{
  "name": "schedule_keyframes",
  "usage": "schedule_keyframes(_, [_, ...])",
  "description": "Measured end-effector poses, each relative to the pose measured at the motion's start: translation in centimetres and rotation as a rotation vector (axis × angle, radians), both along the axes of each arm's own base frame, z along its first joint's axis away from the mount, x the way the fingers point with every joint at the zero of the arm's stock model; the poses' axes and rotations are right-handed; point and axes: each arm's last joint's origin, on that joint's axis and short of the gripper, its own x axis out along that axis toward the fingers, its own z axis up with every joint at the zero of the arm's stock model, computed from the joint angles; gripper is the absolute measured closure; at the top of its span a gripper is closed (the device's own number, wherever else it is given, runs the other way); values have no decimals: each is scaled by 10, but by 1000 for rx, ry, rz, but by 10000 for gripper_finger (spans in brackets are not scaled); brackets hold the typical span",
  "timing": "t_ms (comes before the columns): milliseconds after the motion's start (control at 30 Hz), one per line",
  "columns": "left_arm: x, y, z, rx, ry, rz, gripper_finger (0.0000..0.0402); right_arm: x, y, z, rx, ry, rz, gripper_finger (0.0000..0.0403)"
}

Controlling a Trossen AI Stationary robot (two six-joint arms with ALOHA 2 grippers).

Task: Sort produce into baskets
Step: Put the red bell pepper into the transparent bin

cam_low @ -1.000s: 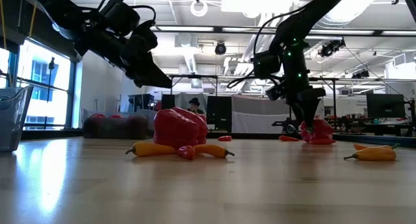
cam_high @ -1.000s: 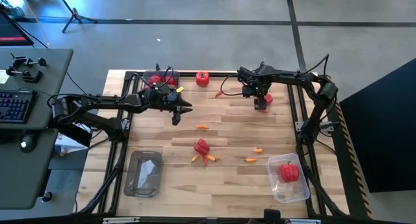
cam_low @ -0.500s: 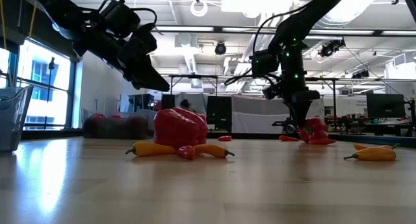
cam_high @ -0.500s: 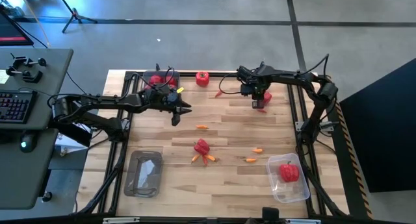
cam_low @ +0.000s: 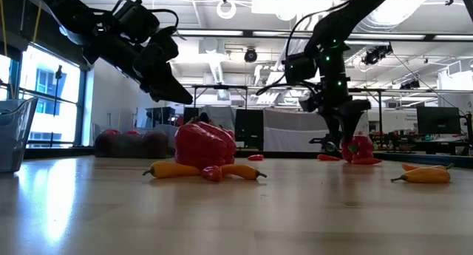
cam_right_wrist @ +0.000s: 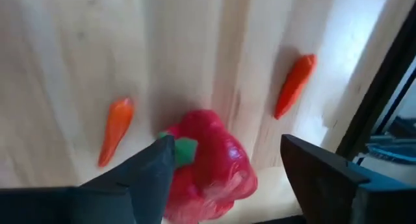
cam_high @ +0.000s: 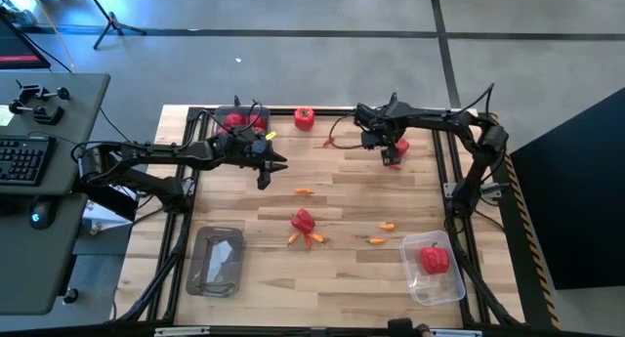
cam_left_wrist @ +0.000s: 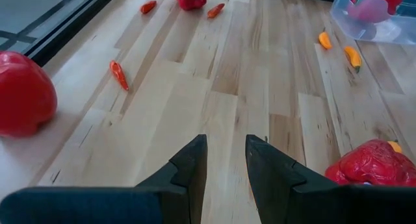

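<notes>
A red bell pepper (cam_high: 400, 146) with a green stem (cam_right_wrist: 185, 147) lies on the table at the far right. My right gripper (cam_high: 390, 155) is open just over it, one finger on each side of it in the right wrist view (cam_right_wrist: 227, 146). My left gripper (cam_high: 280, 163) hangs above the table at the far left, its fingers a narrow gap apart (cam_left_wrist: 226, 146) and empty. A second pepper (cam_high: 304, 220) lies at the table's middle among slim orange pieces (cam_low: 174, 169). A round red fruit (cam_high: 305, 117) sits near the far edge. A third pepper (cam_high: 435, 259) lies in the near-right tub (cam_high: 422, 286). My right gripper comes at the far-right pepper (cam_right_wrist: 214, 169) from above, pointing down, with the pepper between its open fingers. I cannot tell whether a finger touches it. The pepper lies on the table (cam_low: 360, 148).
A clear tub (cam_high: 217, 261) stands near left, and another (cam_high: 234, 120) holding red produce at the far left. Small orange pieces (cam_high: 304, 191) (cam_high: 388, 226) (cam_high: 377, 241) and a small red piece (cam_high: 330, 140) lie scattered. Dark frame rails run along the table's sides (cam_high: 457, 190).
My right gripper has shifted a little toward the table's left edge beside the far-right pepper, staying open. The pepper has stayed on the table.
</notes>
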Motion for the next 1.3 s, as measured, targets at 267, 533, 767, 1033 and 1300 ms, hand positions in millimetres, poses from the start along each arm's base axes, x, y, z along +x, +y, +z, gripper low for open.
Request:
schedule_keyframes(267, [0,0,0,0,2,1,307,1,22,1,110,24,146,159])
schedule_keyframes(533, [0,0,0,2,3,4,307,-7,21,-19,109,36,212,261])
schedule_keyframes(767, [0,0,0,3,4,11,307,-11,14,-27,67,24,204,359])
schedule_keyframes(1033, [0,0,0,2,4,12,307,-4,12,-19,57,-34,138,397])
schedule_keyframes(1300, [0,0,0,-5,4,16,307,20,21,27,140,-213,-95,401])
